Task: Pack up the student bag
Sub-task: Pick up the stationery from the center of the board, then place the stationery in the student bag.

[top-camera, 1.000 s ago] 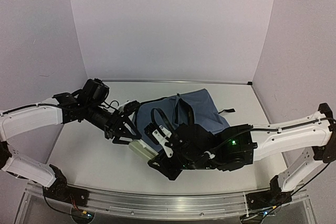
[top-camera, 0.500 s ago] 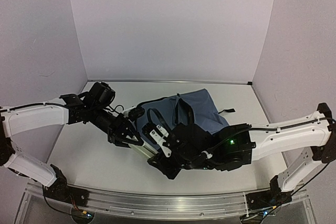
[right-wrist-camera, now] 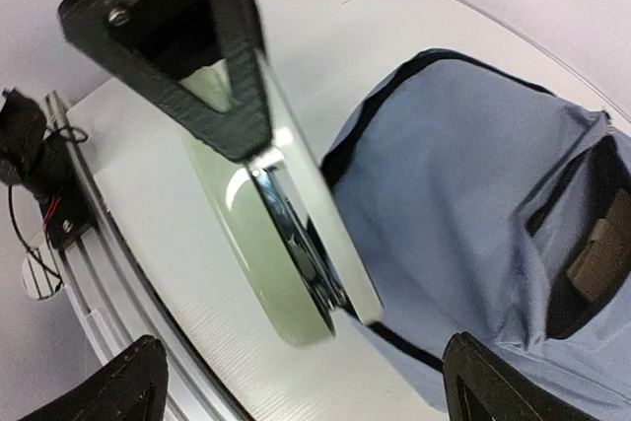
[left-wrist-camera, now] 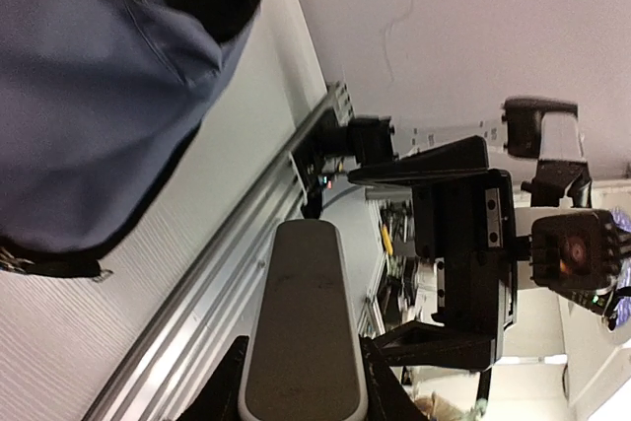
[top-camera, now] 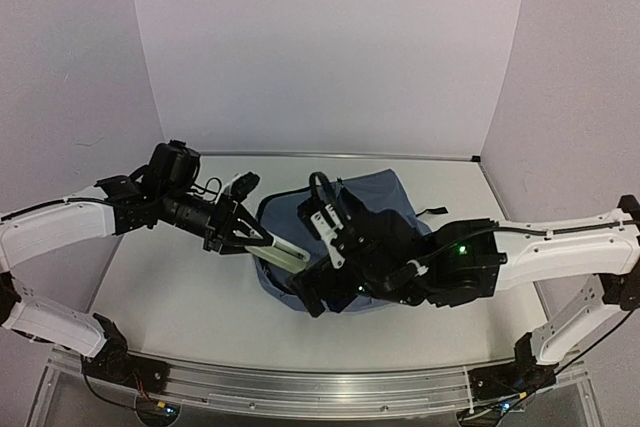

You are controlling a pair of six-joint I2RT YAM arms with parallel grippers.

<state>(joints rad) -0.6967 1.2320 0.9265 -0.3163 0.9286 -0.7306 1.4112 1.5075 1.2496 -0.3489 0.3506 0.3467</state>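
Note:
The slate-blue student bag [top-camera: 395, 205] lies on the table [top-camera: 180, 297] with its dark opening [right-wrist-camera: 592, 244] facing up and a brown item inside. My left gripper [top-camera: 250, 239] is shut on one end of a long pale green case [top-camera: 288, 253] with a chrome band. It holds the case tilted at the bag's near-left edge. In the left wrist view the case [left-wrist-camera: 301, 332] sits between the black fingers [left-wrist-camera: 225, 391]. My right gripper [right-wrist-camera: 306, 367] is open, its fingertips spread wide on either side of the case [right-wrist-camera: 266, 244] and not touching it.
The aluminium rail [top-camera: 300, 387] runs along the table's near edge. Purple walls close in the back and both sides. A black strap [top-camera: 432, 212] trails from the bag's right side. My right arm [top-camera: 470, 267] reaches over the bag's near part.
My left gripper closed on the case, then my right gripper let go and opened wide. The left arm has raised the case toward the bag while the right gripper drew back over it.

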